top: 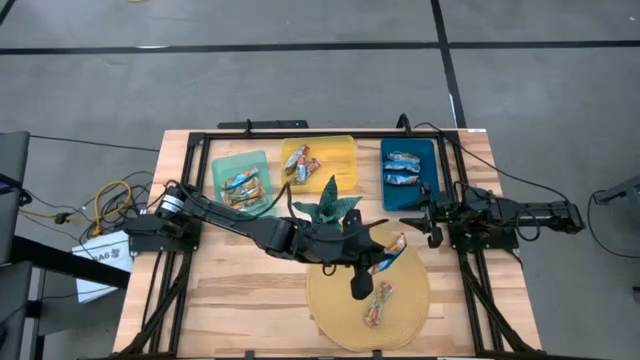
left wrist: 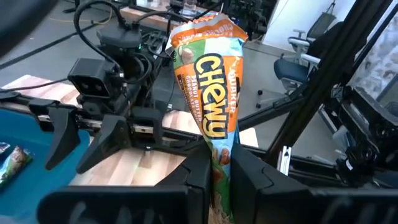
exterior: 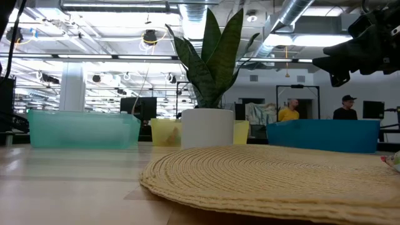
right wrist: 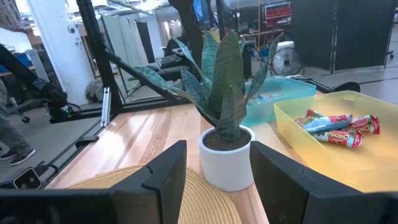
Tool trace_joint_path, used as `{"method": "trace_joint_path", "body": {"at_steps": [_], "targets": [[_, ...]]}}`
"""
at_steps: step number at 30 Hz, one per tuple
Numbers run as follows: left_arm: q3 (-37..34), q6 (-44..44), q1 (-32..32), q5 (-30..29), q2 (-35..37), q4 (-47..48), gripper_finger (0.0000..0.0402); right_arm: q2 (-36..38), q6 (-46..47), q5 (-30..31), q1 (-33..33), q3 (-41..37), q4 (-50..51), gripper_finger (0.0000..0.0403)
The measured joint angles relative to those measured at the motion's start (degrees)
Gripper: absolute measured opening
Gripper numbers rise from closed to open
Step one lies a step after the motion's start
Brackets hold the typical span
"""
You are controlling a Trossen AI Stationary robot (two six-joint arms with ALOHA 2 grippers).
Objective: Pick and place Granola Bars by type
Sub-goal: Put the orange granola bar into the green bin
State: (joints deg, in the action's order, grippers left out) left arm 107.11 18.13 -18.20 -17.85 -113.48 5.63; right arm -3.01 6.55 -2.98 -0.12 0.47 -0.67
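My left gripper [top: 383, 258] reaches across the table over the round woven mat [top: 340, 315] and is shut on an orange granola bar [left wrist: 208, 74] marked "Chewy". A second multicoloured bar [top: 378, 303] lies flat on the mat. More bars lie in the green tray [top: 240, 185], the yellow tray [top: 300, 162] and the blue tray [top: 403, 170]. My right gripper [top: 418, 222] hovers open near the blue tray, touching nothing. In its wrist view, its fingers [right wrist: 168, 180] point at the potted plant [right wrist: 227, 106]. My left gripper pinches the orange bar by one end [left wrist: 219, 163] between its two fingers [left wrist: 196, 171]. The rest of the wrapper sticks out past the fingertips, toward the right arm. The bar [top: 394, 247] is lifted clear above the mat.
The green plant in its white pot [top: 328, 208] stands between the trays and the mat, close beside the left arm. The right arm's open gripper [left wrist: 81, 134] is lower than the held bar. A black frame [top: 470, 290] borders the table. People stand in the room beyond [exterior: 289, 111].
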Motion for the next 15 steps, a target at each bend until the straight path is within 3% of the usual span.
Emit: {"method": "trace_joint_path", "body": {"at_steps": [10,15], "targets": [[0.00,-1.42,1.87,1.03,0.56,0.19,0.0029,0.02,0.00,0.00,0.00,0.00,0.00,0.0169],[-0.39,-2.40,4.87,0.76,3.72,5.01,0.0029,0.02,0.00,0.02,-0.02,0.00,-0.02,0.0169]]}}
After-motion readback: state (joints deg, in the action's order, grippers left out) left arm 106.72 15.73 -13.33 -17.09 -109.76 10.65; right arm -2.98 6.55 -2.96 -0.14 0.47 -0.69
